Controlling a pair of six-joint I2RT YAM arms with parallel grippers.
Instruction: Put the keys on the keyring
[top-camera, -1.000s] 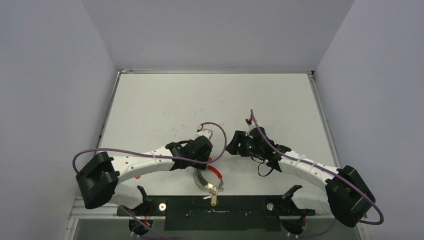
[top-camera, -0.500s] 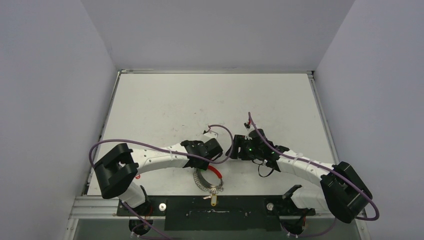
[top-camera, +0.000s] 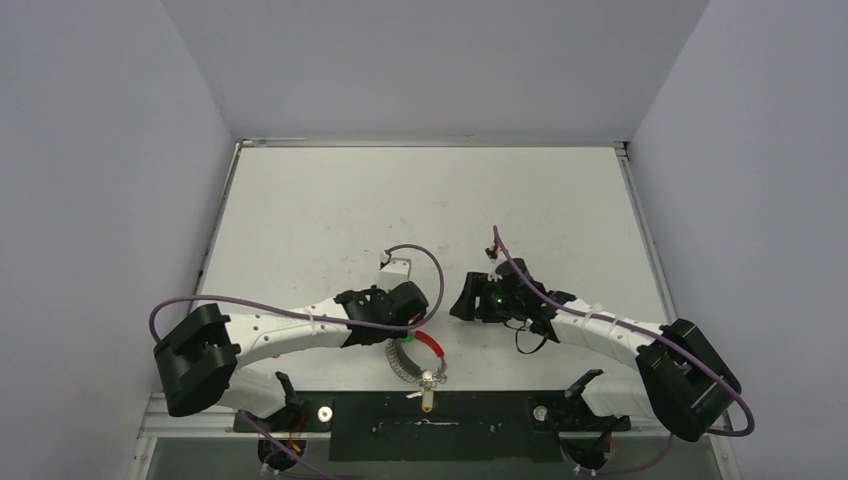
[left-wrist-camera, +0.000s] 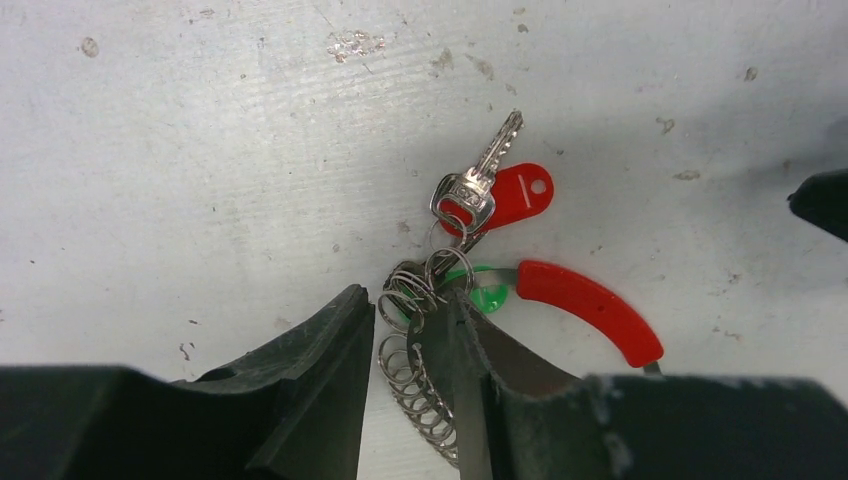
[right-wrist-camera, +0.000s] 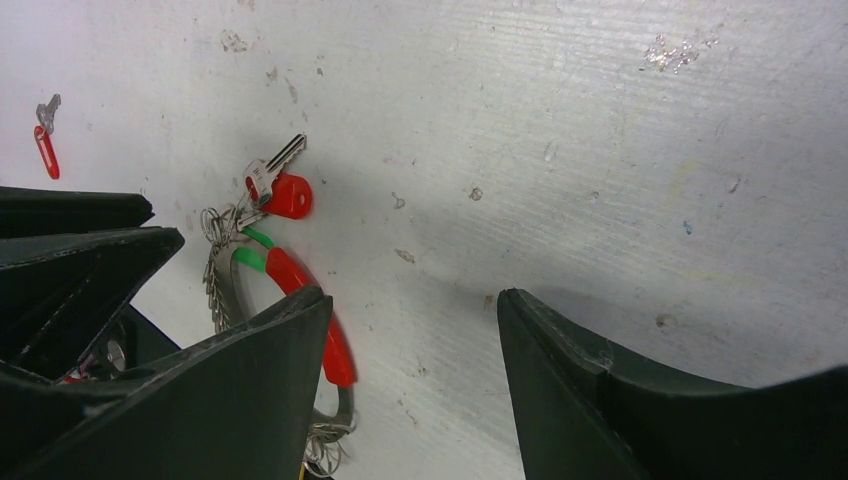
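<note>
The left fingers (left-wrist-camera: 345, 325) were low over the surface (top-camera: 400, 200), near its front edge, with one finger on each side of the keyring (top-camera: 398, 366). They stood only narrowly apart, and the part of the rim between them carried a row of small split rings (left-wrist-camera: 405, 370). One finger seemed to touch these rings, while a thin line of white surface showed beside the other. I could therefore not tell if the fingers already pressed the rim or only enclosed it.

The keyring lay flat on the surface. Its red plastic piece (left-wrist-camera: 590, 312) curved away just beyond the fingers, free of them. A green tag (left-wrist-camera: 487, 297) lay at the rim between the red piece and the fingertips. Just beyond it lay a silver key (left-wrist-camera: 480, 185) with a red tag. Whether it was really threaded on the keyring I could not tell. In the top view a yellowish tag (top-camera: 427, 401) lay at the nearest part of the ring, over the black base strip (top-camera: 480, 420).

The right fingers (right-wrist-camera: 300, 325) were released: spread wide, with only bare surface between them, grasping nothing. They were beside the keyring, apart from it. In the right wrist view a second key (right-wrist-camera: 45, 135), also with a red tag, lay alone, well apart from the keyring.
</note>
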